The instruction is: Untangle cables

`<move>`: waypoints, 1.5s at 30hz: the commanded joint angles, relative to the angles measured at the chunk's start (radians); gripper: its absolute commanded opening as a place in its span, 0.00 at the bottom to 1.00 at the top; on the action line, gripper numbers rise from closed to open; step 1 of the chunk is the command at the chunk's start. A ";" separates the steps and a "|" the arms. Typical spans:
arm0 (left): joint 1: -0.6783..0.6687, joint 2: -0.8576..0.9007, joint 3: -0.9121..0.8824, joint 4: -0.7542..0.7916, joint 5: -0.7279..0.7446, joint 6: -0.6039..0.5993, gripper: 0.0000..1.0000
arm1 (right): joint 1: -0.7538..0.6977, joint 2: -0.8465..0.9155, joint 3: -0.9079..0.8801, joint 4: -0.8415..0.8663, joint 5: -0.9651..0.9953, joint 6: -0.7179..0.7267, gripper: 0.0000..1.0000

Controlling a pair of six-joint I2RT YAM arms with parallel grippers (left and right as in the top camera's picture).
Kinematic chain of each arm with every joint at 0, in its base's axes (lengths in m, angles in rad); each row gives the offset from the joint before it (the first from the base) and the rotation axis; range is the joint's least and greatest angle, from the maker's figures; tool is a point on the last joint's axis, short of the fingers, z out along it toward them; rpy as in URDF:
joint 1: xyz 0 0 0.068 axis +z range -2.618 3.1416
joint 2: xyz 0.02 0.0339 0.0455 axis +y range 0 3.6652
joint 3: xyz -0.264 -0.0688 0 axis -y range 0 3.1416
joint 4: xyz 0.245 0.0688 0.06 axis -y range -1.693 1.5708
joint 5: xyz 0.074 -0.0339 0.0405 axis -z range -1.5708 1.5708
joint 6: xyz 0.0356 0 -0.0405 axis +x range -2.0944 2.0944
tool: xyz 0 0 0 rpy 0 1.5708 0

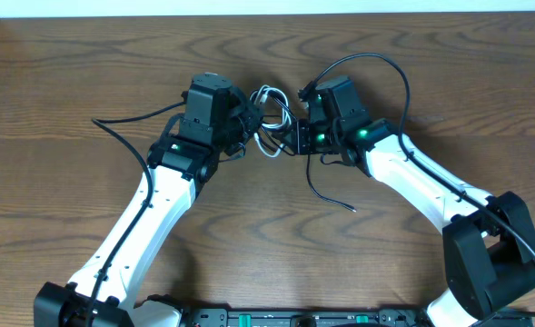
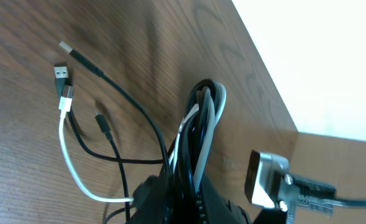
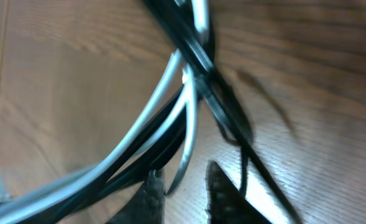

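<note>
1. The left gripper (image 1: 247, 123) had its fingers buried under the tangle in the left wrist view, so they could not be made out. The jaws were pressed together on the cables (image 1: 269, 120), which stood up out of it as a looped bundle toward 12 o'clock.
2. The cables lay knotted between the two grippers, just toward 12 o'clock of table centre. Which strand crossed over which was not legible from overhead.
3. The right gripper (image 3: 183, 186) had its fingertips (image 3: 155, 194) narrowly spread, with a strand of the white cable (image 3: 186, 124) running into the gap. The view was blurred, and contact with either pad could not be determined.
4. Only the overhead view showed a tail of the black cable (image 1: 329, 194) hanging above the wood toward 5 o'clock from the right gripper.
5. Only the left wrist view showed the plug ends (image 2: 61, 73), grouped in the air above the wood at 10 o'clock.
6. A silver-faced block (image 2: 265, 180) at 4 o'clock in that view was not identifiable.
7. The table (image 1: 67, 73) was dark wood grain. A pale band (image 1: 267, 5) ran along its 12 o'clock edge.
</note>
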 commanded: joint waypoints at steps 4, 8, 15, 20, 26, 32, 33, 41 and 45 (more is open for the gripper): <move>0.000 -0.007 0.006 0.016 0.126 0.153 0.08 | -0.066 -0.018 -0.007 -0.018 0.080 -0.016 0.01; 0.000 -0.007 0.006 0.015 0.175 0.305 0.08 | -0.117 -0.018 -0.007 -0.043 0.090 -0.042 0.01; 0.000 -0.007 0.006 -0.008 0.226 0.613 0.08 | -0.179 -0.018 -0.007 -0.086 0.089 -0.053 0.01; 0.000 -0.007 0.006 -0.019 0.226 0.697 0.08 | -0.189 -0.018 -0.007 -0.092 0.028 -0.100 0.01; 0.000 -0.007 0.006 -0.019 0.226 0.714 0.07 | -0.258 -0.039 -0.006 -0.076 -0.430 -0.333 0.11; 0.000 -0.007 0.006 -0.019 0.226 0.712 0.08 | -0.345 -0.076 -0.006 -0.076 -0.698 -0.396 0.26; 0.000 -0.007 0.006 -0.019 0.226 0.686 0.08 | -0.354 -0.076 -0.006 -0.079 -0.720 -0.396 0.25; 0.000 -0.007 0.006 -0.032 0.188 0.355 0.08 | -0.357 -0.076 -0.006 -0.094 -0.742 -0.319 0.16; 0.000 -0.007 0.006 -0.063 0.187 0.049 0.08 | -0.313 -0.076 -0.006 -0.093 -0.708 -0.224 0.13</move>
